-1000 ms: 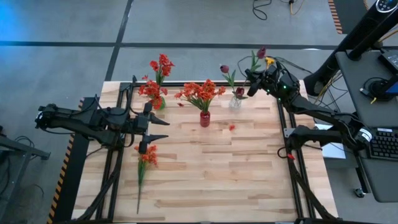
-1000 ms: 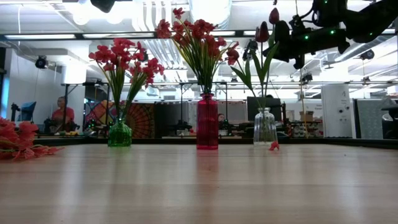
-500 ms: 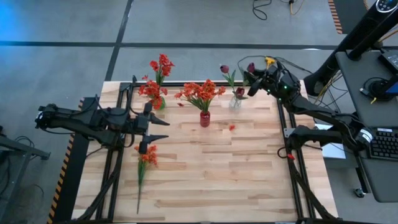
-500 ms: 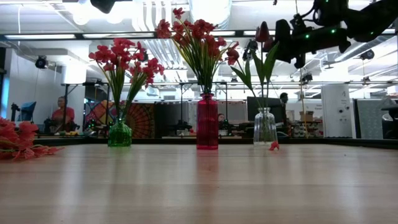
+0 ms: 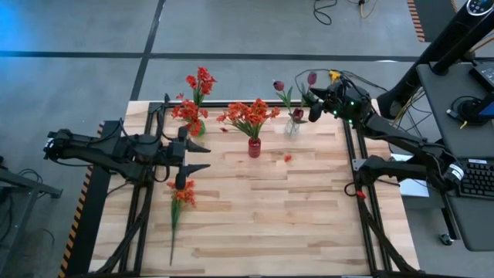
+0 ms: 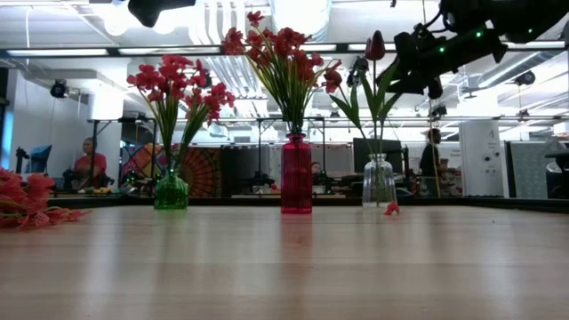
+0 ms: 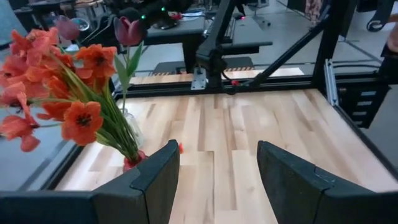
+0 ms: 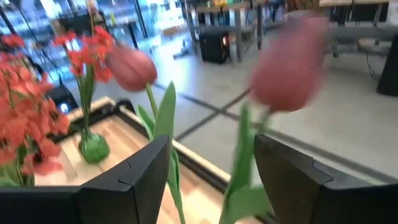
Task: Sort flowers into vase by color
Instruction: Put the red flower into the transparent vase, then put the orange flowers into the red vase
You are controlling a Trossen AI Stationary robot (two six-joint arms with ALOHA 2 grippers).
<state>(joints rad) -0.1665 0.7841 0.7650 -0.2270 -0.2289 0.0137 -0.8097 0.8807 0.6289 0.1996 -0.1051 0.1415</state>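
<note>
your right gripper (image 5: 315,106) hangs high over the table's (image 5: 309,224) far edge, beside the clear vase (image 5: 292,127), its fingers apart around a maroon tulip's (image 8: 280,62) stalk; whether they touch it you cannot tell. your left gripper (image 5: 193,158) waits spread wide and empty over the left side, high above the loose orange-red flowers (image 5: 182,193) lying there. the red vase (image 5: 254,147) and green vase (image 6: 171,192) each hold bunches.
</note>
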